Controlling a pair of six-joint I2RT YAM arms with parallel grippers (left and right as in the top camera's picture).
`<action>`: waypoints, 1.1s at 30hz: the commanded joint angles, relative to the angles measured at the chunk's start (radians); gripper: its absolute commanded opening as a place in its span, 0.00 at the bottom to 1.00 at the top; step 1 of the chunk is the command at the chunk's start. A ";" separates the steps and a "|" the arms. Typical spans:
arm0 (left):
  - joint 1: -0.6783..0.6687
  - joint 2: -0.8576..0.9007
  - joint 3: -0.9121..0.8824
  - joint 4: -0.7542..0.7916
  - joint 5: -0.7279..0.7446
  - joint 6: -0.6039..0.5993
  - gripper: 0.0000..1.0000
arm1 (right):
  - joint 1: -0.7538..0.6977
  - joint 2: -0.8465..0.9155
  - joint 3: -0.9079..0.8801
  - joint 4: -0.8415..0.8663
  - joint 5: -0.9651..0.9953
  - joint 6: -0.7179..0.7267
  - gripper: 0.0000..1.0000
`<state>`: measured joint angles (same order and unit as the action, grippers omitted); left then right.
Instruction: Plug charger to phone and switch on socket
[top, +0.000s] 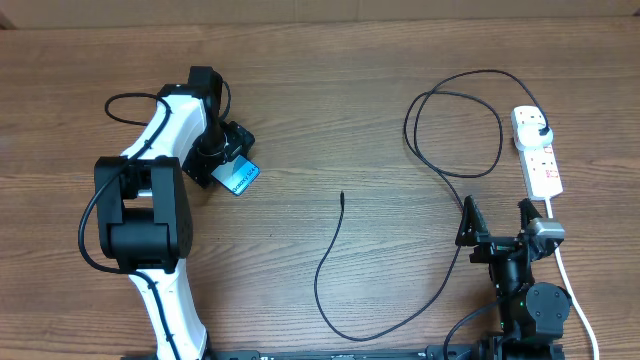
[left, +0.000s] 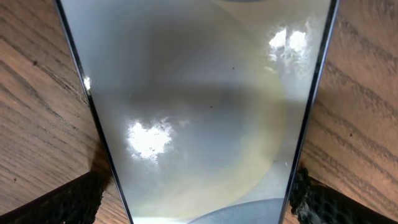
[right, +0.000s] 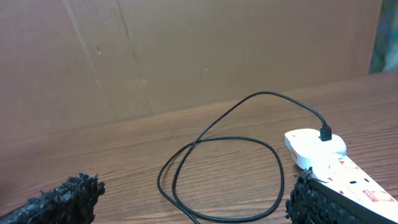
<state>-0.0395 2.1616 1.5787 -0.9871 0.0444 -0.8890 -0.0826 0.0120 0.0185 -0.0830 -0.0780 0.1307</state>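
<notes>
I read the left gripper (top: 230, 165) open around the phone (top: 243, 180) left of desk centre, the right gripper (top: 497, 218) spread wide by the near-right corner, and the charger (top: 318, 282) looping between them.

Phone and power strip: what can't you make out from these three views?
phone: overhead, the left gripper covers all but a cyan corner; left wrist, glare washes out the screen and the frame cuts both ends.
socket switches: overhead, too small to read on or off; right wrist, a finger and the frame edge cut the strip short.
charger tip: overhead, too small to tell its type.
</notes>
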 joint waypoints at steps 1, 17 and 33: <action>-0.008 -0.023 -0.006 -0.003 -0.018 -0.035 0.96 | 0.007 -0.009 -0.010 0.004 0.006 -0.004 1.00; -0.009 -0.023 -0.006 -0.023 -0.017 -0.058 0.86 | 0.007 -0.009 -0.011 0.004 0.006 -0.005 1.00; -0.006 -0.023 -0.006 -0.017 -0.034 -0.089 0.99 | 0.007 -0.009 -0.010 0.004 0.006 -0.004 1.00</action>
<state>-0.0395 2.1616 1.5787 -1.0115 0.0326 -0.9520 -0.0826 0.0120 0.0185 -0.0822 -0.0780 0.1307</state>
